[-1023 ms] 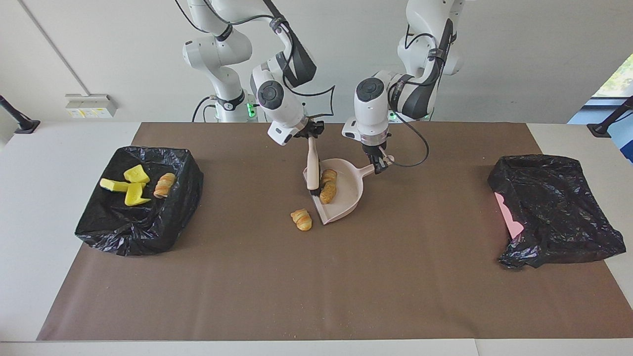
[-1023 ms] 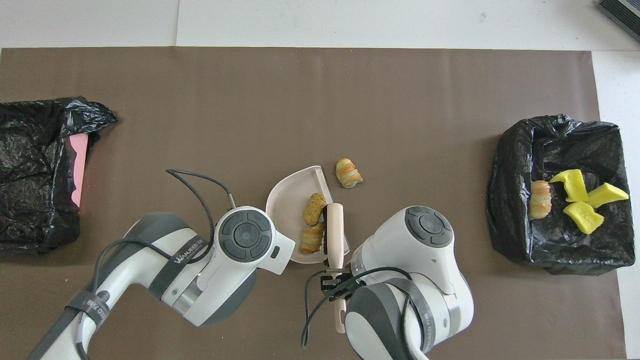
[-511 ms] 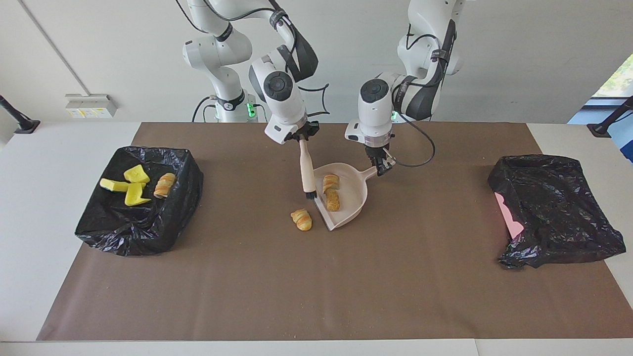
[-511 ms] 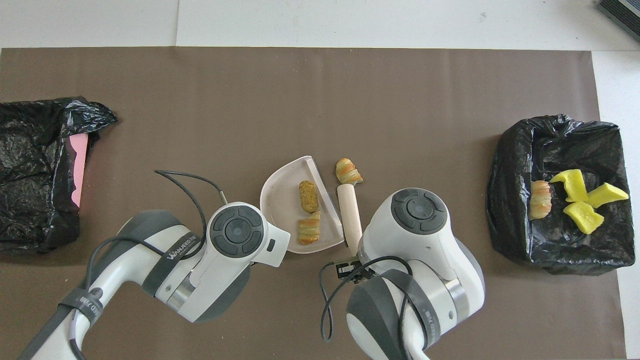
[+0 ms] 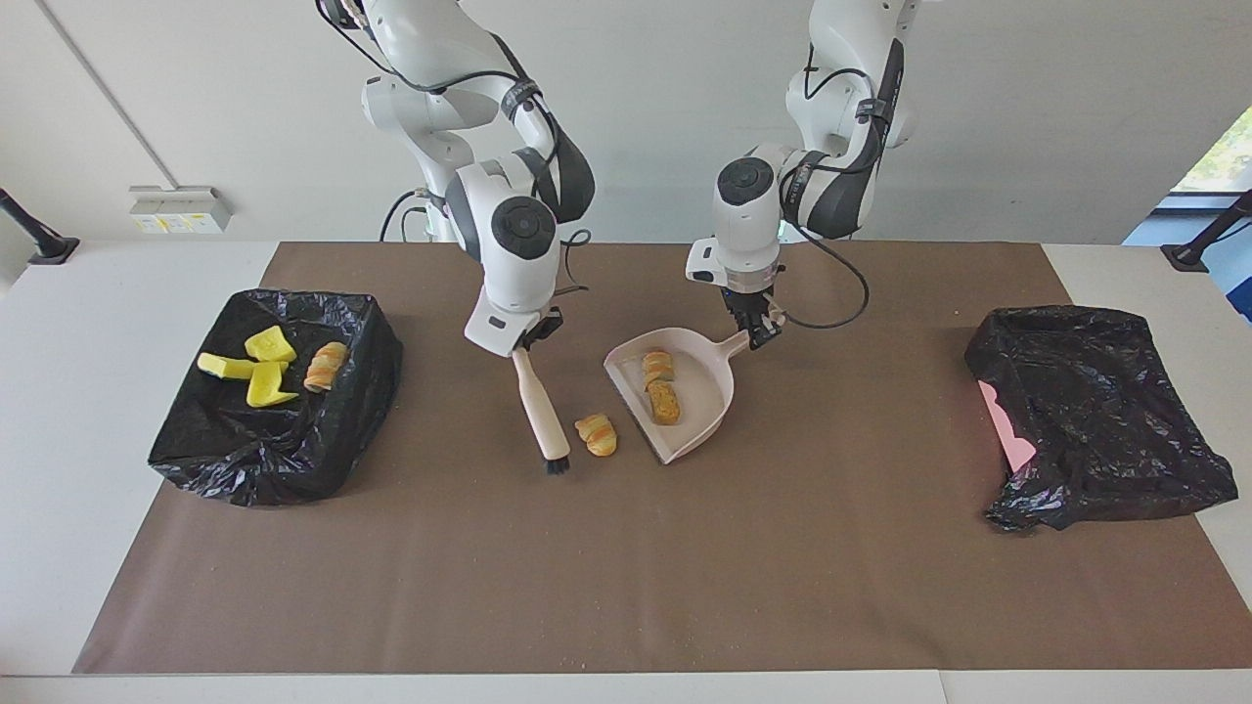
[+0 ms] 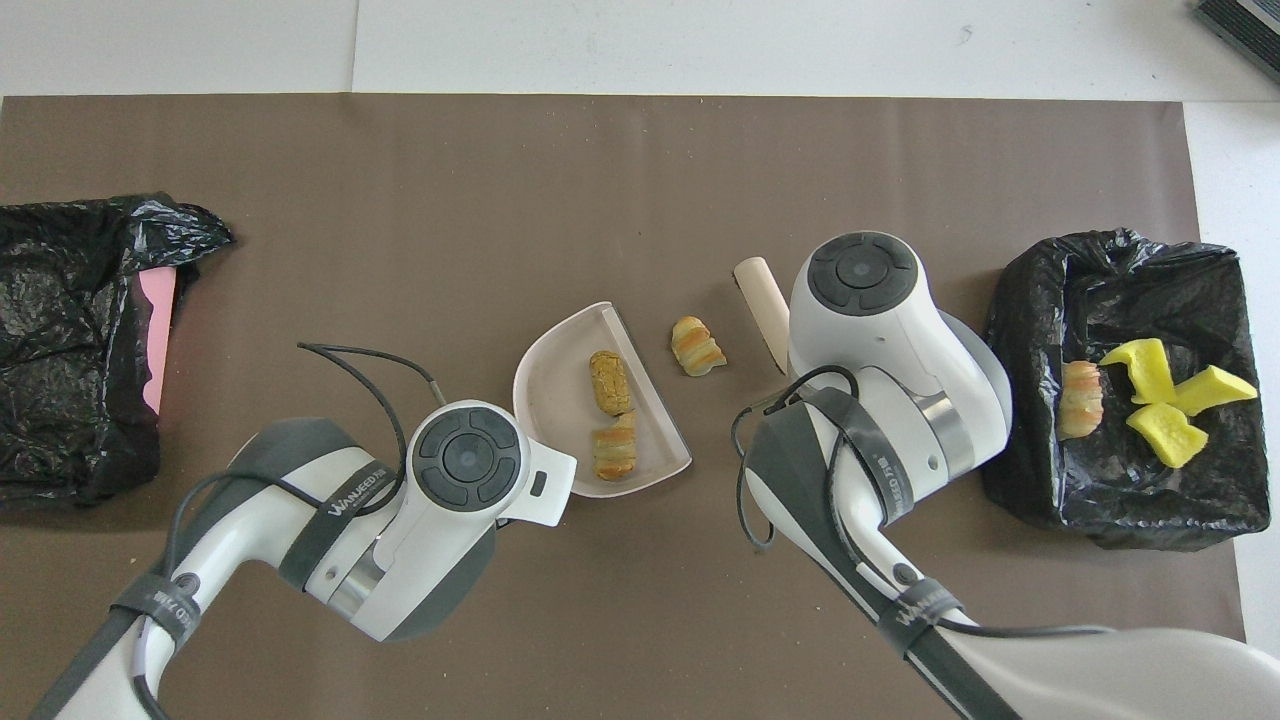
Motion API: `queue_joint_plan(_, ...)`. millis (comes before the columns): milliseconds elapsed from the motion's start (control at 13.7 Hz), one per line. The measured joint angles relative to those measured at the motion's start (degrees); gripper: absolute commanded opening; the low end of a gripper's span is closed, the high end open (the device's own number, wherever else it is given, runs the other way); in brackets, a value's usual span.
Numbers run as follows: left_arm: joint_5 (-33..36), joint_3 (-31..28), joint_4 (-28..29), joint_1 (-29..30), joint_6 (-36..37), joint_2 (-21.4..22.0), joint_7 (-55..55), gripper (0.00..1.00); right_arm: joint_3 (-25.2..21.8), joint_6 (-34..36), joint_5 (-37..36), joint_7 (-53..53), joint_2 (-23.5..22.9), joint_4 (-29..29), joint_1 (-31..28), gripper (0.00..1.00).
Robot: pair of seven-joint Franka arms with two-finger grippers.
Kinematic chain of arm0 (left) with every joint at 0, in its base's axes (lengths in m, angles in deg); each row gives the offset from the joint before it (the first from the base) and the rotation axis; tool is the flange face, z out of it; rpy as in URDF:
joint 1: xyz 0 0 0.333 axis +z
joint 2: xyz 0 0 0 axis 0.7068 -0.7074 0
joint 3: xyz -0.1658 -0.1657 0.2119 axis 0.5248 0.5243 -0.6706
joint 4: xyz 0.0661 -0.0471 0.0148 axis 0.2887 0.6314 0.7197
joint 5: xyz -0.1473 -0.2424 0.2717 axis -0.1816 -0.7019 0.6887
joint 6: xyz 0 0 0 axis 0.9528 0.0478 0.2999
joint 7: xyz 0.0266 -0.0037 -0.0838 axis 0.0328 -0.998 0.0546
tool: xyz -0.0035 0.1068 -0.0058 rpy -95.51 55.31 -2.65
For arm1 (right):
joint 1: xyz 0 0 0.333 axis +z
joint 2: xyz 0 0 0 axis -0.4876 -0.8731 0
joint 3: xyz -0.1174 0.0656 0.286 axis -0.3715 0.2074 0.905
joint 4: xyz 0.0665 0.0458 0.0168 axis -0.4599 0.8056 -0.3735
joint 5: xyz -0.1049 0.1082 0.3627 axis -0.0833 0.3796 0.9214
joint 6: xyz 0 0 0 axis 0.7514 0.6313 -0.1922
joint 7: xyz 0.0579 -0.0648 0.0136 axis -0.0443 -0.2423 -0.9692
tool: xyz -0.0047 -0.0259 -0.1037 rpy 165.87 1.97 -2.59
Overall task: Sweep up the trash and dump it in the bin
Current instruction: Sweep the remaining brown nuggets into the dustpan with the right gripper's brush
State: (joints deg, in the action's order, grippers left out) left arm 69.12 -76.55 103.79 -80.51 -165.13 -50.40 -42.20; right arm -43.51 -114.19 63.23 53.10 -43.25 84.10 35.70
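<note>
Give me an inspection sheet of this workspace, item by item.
Surface: brown mat over a white table, fine crumbs.
Job's things: dustpan holds two scraps; one striped scrap lies loose on the mat between brush and dustpan; lined bin holds three yellow chunks and one striped piece.
Clutter: second black bag over something pink.
Grippers: left tool shut on dustpan handle; right tool shut on brush.
Cables: one loops beside each wrist.
Surroundings: white wall, window corner.
</note>
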Motion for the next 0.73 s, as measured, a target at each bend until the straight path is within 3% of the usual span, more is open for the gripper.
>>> queue_joint_plan(146, 0.0, 0.0, 0.0, 0.0, 0.0, 0.0, 0.1, 0.0, 0.4, -0.5, -1.8, -1.3, -4.1, -1.9, 1.0, 0.0)
queue_joint_plan(292, 0.0, 0.0, 0.1, 0.0, 0.0, 0.0, 0.2, 0.0, 1.2, 0.8, 1.4, -1.4, -4.6, -2.3, 2.4, 0.0)
queue_joint_plan(731, 0.0, 0.0, 0.1, 0.0, 0.4, 0.0, 0.4, 0.0, 1.7, 1.9, 26.5, -1.7, -1.3, 2.8, 3.8, 0.0)
